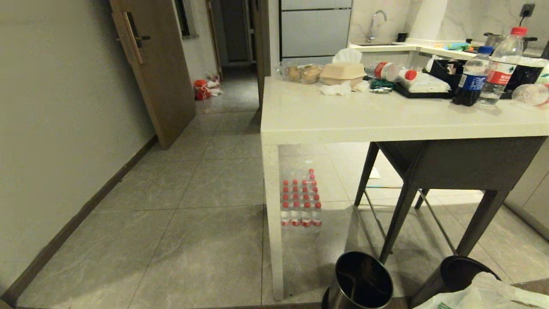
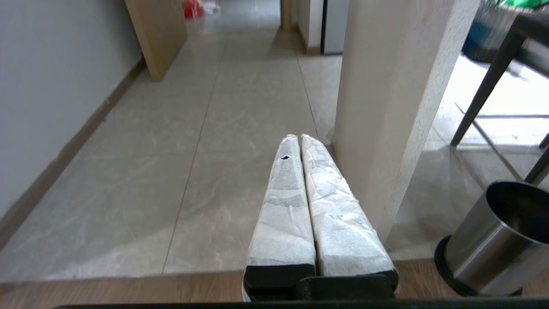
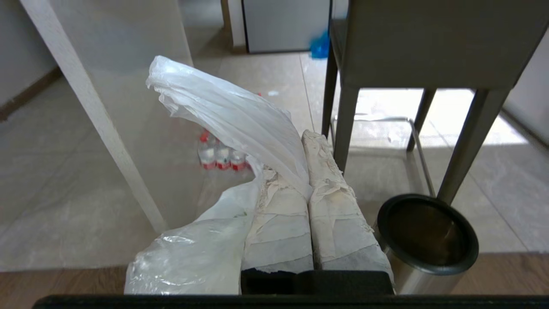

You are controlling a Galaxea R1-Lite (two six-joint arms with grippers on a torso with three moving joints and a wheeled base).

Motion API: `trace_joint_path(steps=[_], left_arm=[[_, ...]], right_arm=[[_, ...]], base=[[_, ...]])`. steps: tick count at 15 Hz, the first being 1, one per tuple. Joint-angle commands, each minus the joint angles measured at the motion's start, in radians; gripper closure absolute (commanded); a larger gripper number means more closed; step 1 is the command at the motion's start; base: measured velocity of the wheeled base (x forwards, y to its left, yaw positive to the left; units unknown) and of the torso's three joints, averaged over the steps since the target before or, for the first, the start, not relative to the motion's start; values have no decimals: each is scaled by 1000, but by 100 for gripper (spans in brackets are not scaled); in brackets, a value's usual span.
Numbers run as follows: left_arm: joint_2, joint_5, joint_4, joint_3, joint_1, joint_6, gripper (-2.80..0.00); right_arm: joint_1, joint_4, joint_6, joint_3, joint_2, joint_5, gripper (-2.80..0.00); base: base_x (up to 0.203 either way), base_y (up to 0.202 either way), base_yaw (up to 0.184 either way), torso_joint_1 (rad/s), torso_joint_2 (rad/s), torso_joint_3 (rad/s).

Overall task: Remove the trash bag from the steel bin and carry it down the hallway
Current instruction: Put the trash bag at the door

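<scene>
My right gripper (image 3: 300,146) is shut on the trash bag (image 3: 231,111), a thin white plastic bag with a little green print. The bag is pinched between the taped fingers, billows up over them and hangs down beside them. It also shows at the lower right corner of the head view (image 1: 489,294). The steel bin (image 3: 426,236) with its black ring rim stands on the floor just beside that gripper, dark inside, by a chair leg (image 1: 465,270). My left gripper (image 2: 298,138) is shut and holds nothing. It points along the hallway (image 2: 240,86) of grey tiles (image 1: 223,141).
A second steel bin (image 1: 360,281) stands by the white table's leg (image 1: 274,223). The table top (image 1: 343,116) carries bottles and a food box. A pack of water bottles (image 1: 300,201) sits under it. A dark chair (image 1: 463,163) stands to the right. An open wooden door (image 1: 158,77) and an orange bag (image 1: 200,89) lie down the passage.
</scene>
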Motion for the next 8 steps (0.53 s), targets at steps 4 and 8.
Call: trace_joint_path(steps=[4, 8], left_arm=[[2, 1, 0, 0, 0, 6, 0], [0, 1, 0, 0, 0, 3, 0]], right_arm=[[0, 0, 0, 12, 2, 1, 0], [0, 0, 0, 12, 2, 1, 0]], base=[[0, 0, 0, 2, 3, 105], [0, 0, 0, 0, 0, 0]])
